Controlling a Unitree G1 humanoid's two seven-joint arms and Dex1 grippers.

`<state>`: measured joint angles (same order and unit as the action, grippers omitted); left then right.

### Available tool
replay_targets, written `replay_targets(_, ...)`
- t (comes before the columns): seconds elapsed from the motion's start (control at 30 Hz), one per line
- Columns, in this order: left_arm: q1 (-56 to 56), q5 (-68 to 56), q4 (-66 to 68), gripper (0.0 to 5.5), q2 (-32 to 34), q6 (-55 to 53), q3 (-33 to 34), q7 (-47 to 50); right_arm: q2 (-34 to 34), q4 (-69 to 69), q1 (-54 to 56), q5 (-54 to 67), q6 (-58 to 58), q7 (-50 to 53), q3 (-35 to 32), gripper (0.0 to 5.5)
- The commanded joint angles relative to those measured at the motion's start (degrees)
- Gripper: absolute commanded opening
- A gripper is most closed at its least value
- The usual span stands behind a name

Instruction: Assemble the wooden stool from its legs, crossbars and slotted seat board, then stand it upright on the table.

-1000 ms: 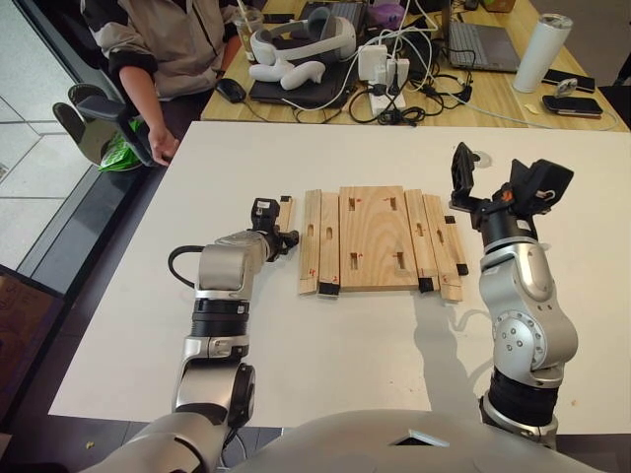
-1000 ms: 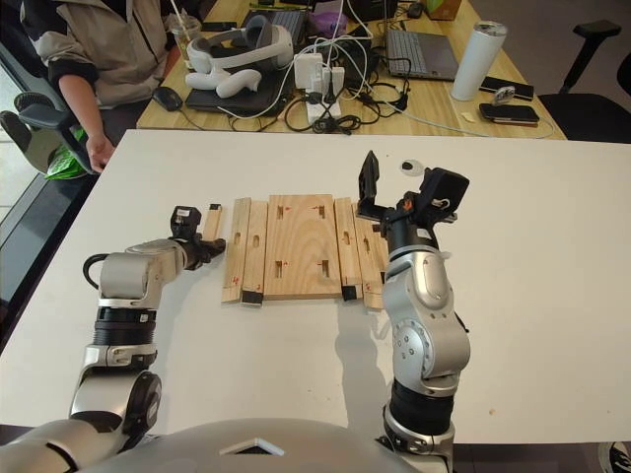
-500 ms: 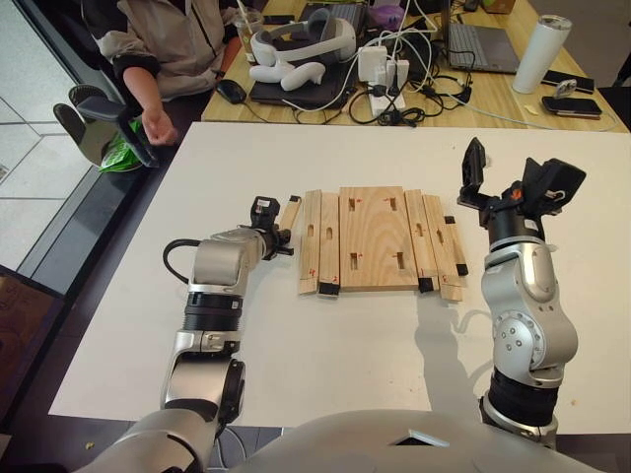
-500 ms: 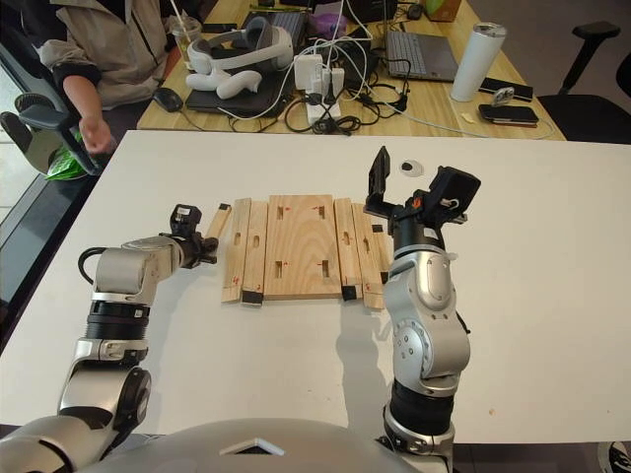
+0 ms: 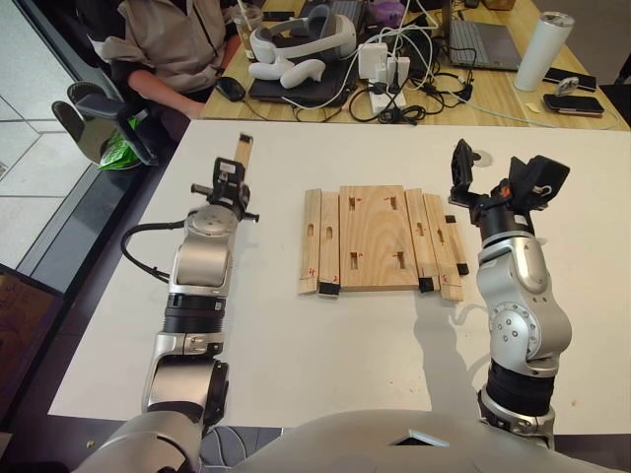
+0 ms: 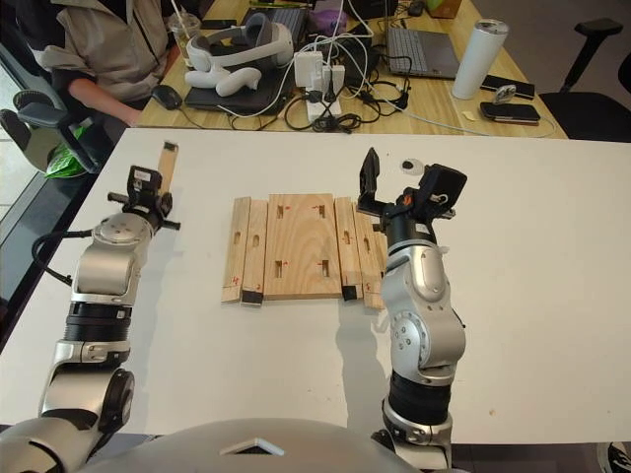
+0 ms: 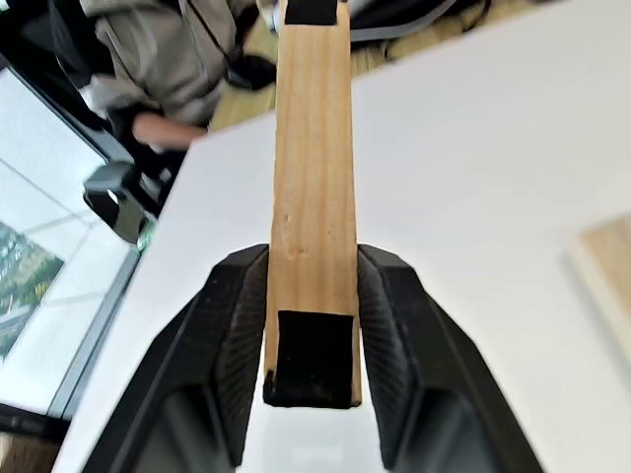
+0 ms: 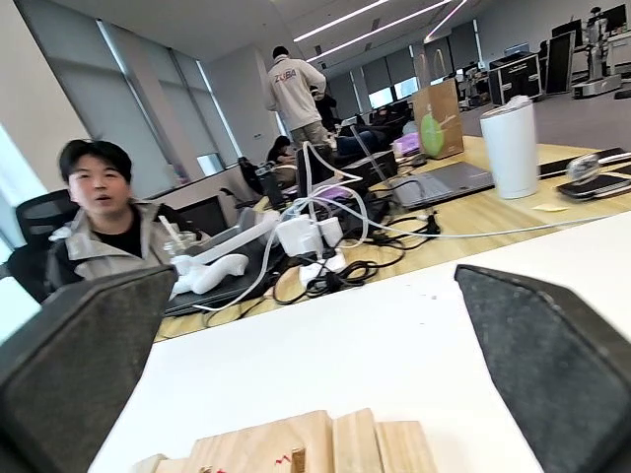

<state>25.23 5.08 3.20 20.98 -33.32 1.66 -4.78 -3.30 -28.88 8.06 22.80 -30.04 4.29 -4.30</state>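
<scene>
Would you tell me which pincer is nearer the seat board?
Right. Right pincer hangs by the seat board's far-right corner; left pincer, gripping a leg, sits farther left.

1. One slotted seat board (image 5: pixel 373 236).
2. Two wooden slats on its left: an outer slat (image 5: pixel 312 241) and an inner slat (image 5: pixel 329 241).
3. On its right, two right-hand slats (image 5: pixel 415 241).
4. One black-tipped stick (image 5: pixel 241 155), off the table.
5. Two grippers: left gripper (image 7: pixel 314 296), right gripper (image 5: pixel 498 187).
6. One tumbler (image 5: pixel 540 49), one laptop (image 5: pixel 483 44), one headset (image 5: pixel 301 39).
</scene>
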Motion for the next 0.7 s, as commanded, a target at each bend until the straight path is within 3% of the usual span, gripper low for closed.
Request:
replay_targets(0.03, 0.0, -0.6, -8.9, 1.3, -0.3, 10.2, -3.7, -4.6, 3.2, 2.6, 6.2, 15.3, -6.2, -9.0, -5.8, 5.28)
replay_targets(0.13, -2.9, -0.3, -14.7, 1.3, -0.2, 15.0, -8.9, -9.5, 7.1, 5.0, 10.1, 27.3, -10.6, -14.6, -10.3, 5.28)
replay_targets(0.3, -5.5, 0.1, -22.0, 1.3, -1.4, 17.7, -14.9, -14.0, 14.8, 10.8, 15.8, 35.7, -14.7, -21.4, -13.4, 5.28)
replay_targets(0.7, -7.2, 2.3, -26.7, 1.3, -5.3, 16.8, -20.8, -14.9, 16.5, 15.3, 17.7, 37.1, -14.6, -28.0, -8.8, 5.11)
